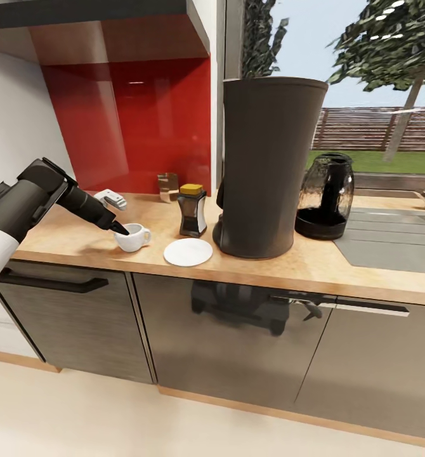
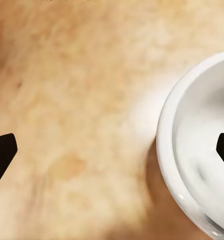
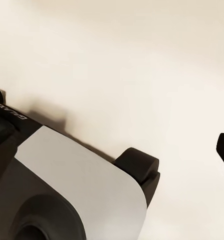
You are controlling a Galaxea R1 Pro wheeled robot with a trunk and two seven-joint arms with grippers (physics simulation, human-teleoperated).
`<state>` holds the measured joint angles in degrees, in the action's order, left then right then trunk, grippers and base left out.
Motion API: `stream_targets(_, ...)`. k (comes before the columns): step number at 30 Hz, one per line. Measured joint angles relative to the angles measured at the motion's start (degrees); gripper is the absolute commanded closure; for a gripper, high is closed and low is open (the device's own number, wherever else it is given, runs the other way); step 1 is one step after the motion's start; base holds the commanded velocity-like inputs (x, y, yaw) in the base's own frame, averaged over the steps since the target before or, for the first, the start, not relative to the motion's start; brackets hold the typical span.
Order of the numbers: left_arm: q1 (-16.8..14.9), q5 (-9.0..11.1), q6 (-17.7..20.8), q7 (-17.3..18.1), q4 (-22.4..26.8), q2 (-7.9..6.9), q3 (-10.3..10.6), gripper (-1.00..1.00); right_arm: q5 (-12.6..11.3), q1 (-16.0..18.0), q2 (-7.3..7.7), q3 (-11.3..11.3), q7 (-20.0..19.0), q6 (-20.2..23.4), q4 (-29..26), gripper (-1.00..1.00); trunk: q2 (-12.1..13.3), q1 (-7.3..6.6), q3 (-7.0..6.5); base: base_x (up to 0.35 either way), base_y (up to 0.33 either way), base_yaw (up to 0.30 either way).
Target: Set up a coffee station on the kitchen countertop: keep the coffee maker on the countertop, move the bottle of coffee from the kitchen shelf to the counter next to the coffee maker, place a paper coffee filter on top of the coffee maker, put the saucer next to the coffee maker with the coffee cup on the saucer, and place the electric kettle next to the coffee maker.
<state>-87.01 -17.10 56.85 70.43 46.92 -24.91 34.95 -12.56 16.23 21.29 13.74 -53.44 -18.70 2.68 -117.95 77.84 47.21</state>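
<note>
The head view looks down and forward over the kitchen countertop (image 1: 282, 270); the left wrist view hangs very close above it, sharing the coffee cup (image 1: 132, 237) at three o'clock; the right wrist view faces pale floor (image 3: 142, 60).

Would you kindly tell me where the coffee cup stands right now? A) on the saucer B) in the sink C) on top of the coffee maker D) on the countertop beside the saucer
D: the coffee cup sits on bare countertop, apart from the empty saucer.

the coffee cup (image 2: 202, 150) runs off the left wrist view's edge, the left gripper (image 1: 120, 228) fingertips hide part of its rim, and the small object (image 1: 168, 186) behind the bottle of coffee (image 1: 192, 209) is too blurred to name.
</note>
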Motion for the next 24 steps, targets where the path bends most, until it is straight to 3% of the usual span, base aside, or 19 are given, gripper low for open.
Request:
stream_targets(4,0.0,0.0,0.0,0.0,0.0,0.00,0.0,-1.00,0.0,0.0,0.00,0.0,0.0,0.0,0.0,-1.00,0.0,0.00,0.00,0.000,0.000,0.000)
stream_targets(9,0.0,0.0,0.0,0.0,0.0,0.00,-0.1,-1.00,0.0,0.0,0.00,0.0,0.0,0.0,0.0,-1.00,-2.0,1.09,0.89,0.000,0.000,0.000)
stream_targets(20,0.0,0.0,0.0,0.0,-0.1,0.00,-0.1,-1.00,0.0,0.0,0.00,0.0,0.0,0.0,0.0,-1.00,-2.0,1.10,0.90,0.000,0.000,0.000)
stream_targets(21,0.0,0.0,0.0,0.0,-0.1,0.00,-0.1,1.00,0.0,0.0,0.00,0.0,0.0,0.0,0.0,-1.00,-2.0,1.10,0.90,0.000,0.000,0.000)
stream_targets(24,0.0,0.1,0.0,0.0,-0.1,0.00,-0.1,1.00,0.0,0.0,0.00,0.0,0.0,0.0,0.0,-1.00,-2.0,1.10,0.90,0.000,0.000,0.000)
